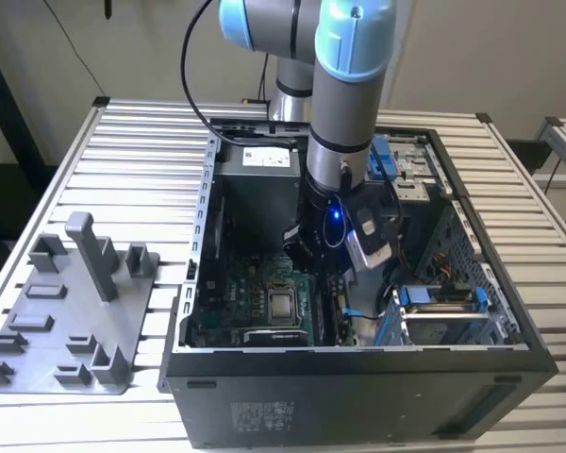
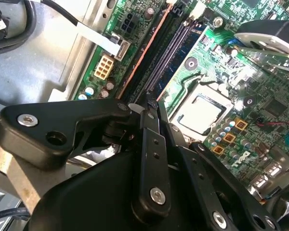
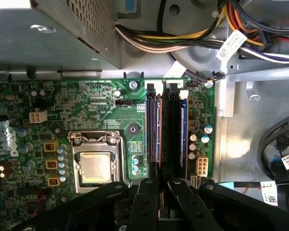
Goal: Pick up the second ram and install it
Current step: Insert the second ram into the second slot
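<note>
My gripper [image 1: 307, 253] reaches down into the open computer case [image 1: 358, 377], low over the green motherboard [image 1: 250, 293]. In both wrist views its tip [image 3: 164, 185] [image 2: 153, 103] sits at the near end of the row of memory slots [image 3: 172, 134] [image 2: 172, 53]. A long thin dark ram with a coppery top edge [image 3: 157, 130] [image 2: 144, 53] stands upright in one slot and runs from the far latch toward the gripper. Its near end is hidden by the gripper, so contact is unclear. I cannot tell whether it is the second ram.
The processor socket [image 3: 95, 168] [image 2: 202, 113] lies beside the slots. The power supply box [image 3: 48, 33] and cable bundles [image 3: 183, 43] hang close by. A blue-handled drive cage [image 1: 443, 302] fills the case at the exterior view's right. The grey holder tray [image 1: 66, 321] lies outside at the left.
</note>
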### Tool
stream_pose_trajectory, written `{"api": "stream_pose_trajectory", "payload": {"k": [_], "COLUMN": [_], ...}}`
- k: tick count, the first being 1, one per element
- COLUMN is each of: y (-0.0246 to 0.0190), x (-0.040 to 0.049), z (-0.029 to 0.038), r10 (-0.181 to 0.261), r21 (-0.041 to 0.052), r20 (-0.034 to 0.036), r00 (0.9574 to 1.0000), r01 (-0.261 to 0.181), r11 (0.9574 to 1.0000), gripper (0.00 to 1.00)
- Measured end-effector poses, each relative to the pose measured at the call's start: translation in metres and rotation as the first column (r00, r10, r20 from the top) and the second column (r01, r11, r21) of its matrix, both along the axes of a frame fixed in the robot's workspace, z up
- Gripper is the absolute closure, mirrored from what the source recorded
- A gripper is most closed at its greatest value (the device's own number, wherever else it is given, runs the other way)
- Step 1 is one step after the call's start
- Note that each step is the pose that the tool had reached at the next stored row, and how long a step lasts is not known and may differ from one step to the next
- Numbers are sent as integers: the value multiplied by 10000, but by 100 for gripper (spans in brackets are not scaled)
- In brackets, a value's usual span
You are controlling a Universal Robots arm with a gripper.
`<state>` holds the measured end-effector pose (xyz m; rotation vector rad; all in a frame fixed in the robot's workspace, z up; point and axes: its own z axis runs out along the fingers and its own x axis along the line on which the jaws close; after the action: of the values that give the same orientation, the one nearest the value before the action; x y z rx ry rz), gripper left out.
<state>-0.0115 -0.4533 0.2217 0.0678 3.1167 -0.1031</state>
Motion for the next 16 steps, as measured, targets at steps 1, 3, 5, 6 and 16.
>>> {"api": "stream_pose_trajectory", "payload": {"k": [1, 3, 5, 6, 16], "y": [0, 1, 1, 2, 3], "x": [0, 0, 0, 0, 0], "z": [0, -1, -1, -1, -1], "r10": [0, 0, 0, 0, 0], "r21": [0, 1, 2, 2, 2], "r20": [0, 1, 1, 1, 1], "r00": [10000, 10000, 10000, 10000, 10000], "r01": [0, 0, 0, 0, 0], "r11": [10000, 10000, 10000, 10000, 10000], "gripper": [86, 86, 86, 86, 86]}}
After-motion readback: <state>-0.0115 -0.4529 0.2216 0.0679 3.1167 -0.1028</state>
